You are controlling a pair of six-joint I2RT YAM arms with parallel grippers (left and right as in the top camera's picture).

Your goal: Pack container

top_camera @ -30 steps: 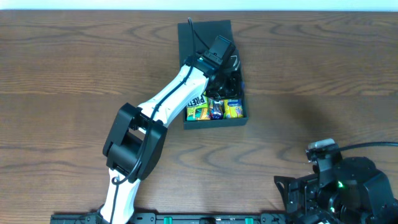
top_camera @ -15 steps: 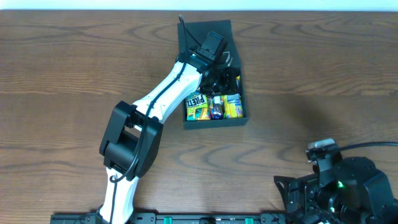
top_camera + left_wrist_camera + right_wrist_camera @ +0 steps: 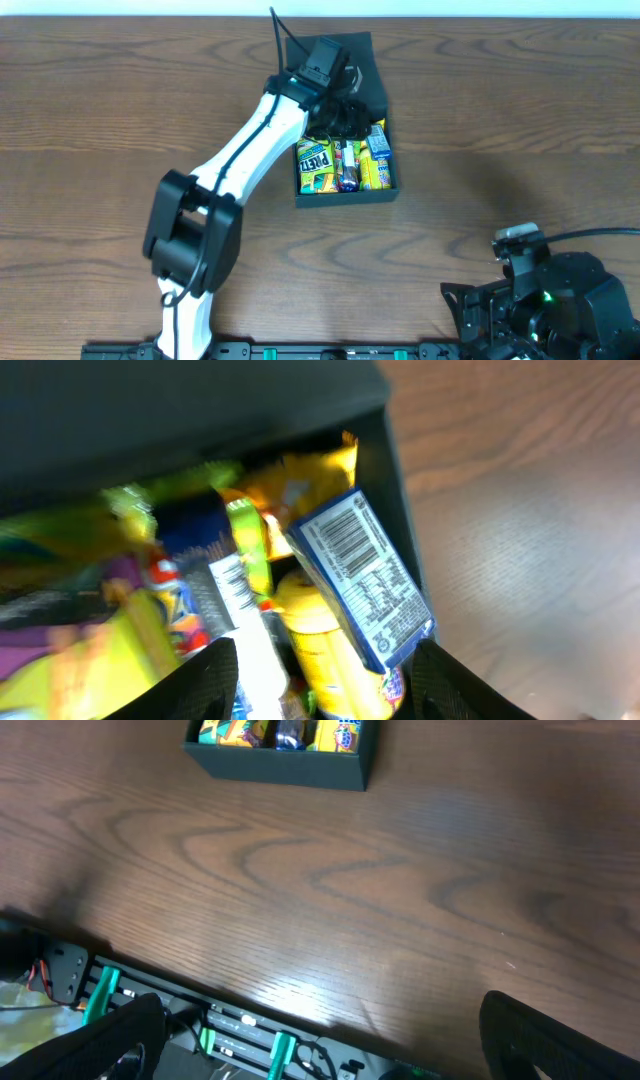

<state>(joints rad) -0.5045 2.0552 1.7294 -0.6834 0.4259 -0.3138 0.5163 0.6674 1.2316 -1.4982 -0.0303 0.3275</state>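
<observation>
A brown wood-grain table [image 3: 100, 110] fills the overhead view. On its far middle part sits the matte black squarish cardboard container with a hinged flap lid [image 3: 347, 197], the lid folded open on the far side. The white and black left arm [image 3: 250, 150] reaches from the near edge over the container. The left gripper [image 3: 325, 685] hangs above the far half of the compartment, its two fingers spread wide with nothing held between them. The black right arm [image 3: 545, 300] sits folded at the near right corner of the table, well apart from the container. The right gripper [image 3: 320, 1003] is likewise spread wide and empty above bare wood. The container has one compartment, filled with snack packets lying side by side and partly overlapping. From overhead four can be counted. One yellow-green packet with dark lettering [image 3: 314, 165] lies against the left wall. One slim red and purple packet [image 3: 346, 165] lies just beside it. One yellow packet [image 3: 372, 176] lies against the right wall. One blue packet with a white barcode panel [image 3: 365, 575] lies tilted on top of the yellow one. The left wrist view is blurred on its left side, where gold and green wrappers seem to lie among the others, so the true count may be higher than four.
</observation>
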